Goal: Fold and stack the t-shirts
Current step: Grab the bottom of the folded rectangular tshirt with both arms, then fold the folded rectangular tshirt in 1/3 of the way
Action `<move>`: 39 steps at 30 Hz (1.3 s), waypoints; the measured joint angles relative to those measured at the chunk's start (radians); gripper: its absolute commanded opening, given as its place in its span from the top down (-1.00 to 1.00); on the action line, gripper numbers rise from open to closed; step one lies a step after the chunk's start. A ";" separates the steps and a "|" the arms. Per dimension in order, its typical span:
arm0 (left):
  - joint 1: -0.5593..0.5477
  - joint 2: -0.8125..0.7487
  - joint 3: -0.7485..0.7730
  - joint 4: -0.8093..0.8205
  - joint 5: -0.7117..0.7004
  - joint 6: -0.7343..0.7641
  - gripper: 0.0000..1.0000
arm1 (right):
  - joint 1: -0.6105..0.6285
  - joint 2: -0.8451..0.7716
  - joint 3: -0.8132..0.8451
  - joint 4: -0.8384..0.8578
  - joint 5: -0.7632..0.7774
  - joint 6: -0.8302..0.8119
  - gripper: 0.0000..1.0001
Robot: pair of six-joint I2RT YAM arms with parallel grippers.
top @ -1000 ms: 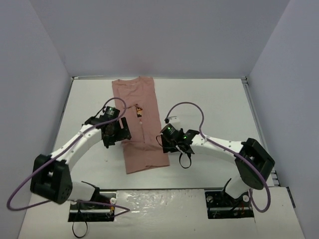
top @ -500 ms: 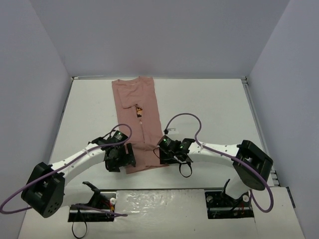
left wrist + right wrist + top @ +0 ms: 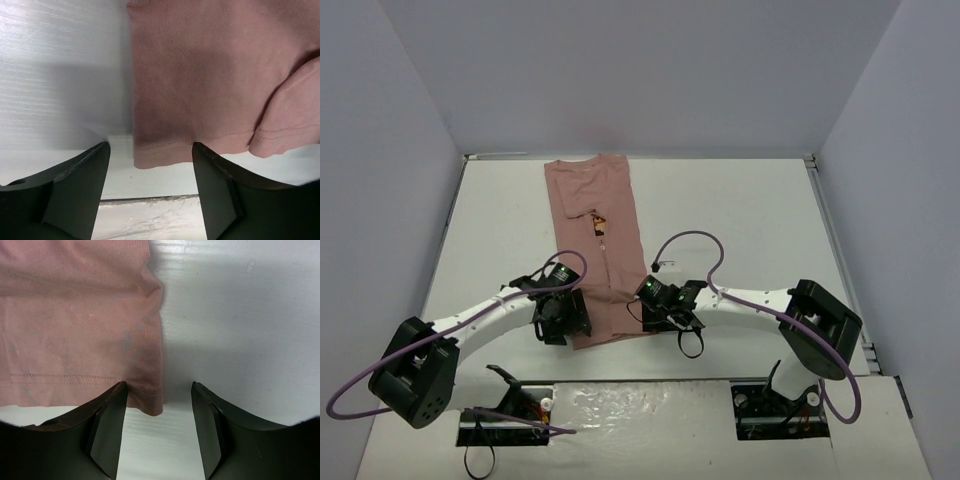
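- Two robot arms reach over a white table, seen from above, both bent inward toward the near end of one garment.
- One dusty-pink t-shirt lies flat on the table, folded into a long narrow strip. It runs from the far edge of the table toward the arms' bases, slanting slightly to the right as it comes nearer.
- A small orange-brown print shows on the upper half of the strip.
- The left gripper sits low at the near-left corner of the t-shirt. In the left wrist view, its dark fingers stand well apart, and the hemmed corner of the t-shirt lies on the table in the gap between them. They grip nothing.
- In that same view, a second layer of pink cloth overlaps the hem on the right.
- The right gripper sits low at the near-right corner. In the right wrist view, its fingers are also spread, with the corner of the t-shirt lying between them, close to the finger on the left of that view. Nothing is clamped.
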 measured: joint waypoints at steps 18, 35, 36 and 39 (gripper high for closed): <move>-0.035 -0.121 -0.090 0.014 0.050 -0.019 1.00 | 0.062 -0.018 -0.036 0.061 -0.041 0.009 1.00; -0.090 -0.486 0.043 -0.370 0.037 -0.107 1.00 | 0.061 -0.160 0.133 -0.288 -0.107 -0.069 1.00; -0.085 -0.451 0.088 -0.381 0.015 -0.097 1.00 | 0.037 -0.137 0.183 -0.306 -0.106 -0.095 1.00; -0.037 -0.336 0.219 -0.382 -0.044 -0.040 1.00 | -0.053 -0.053 0.330 -0.335 -0.102 -0.178 1.00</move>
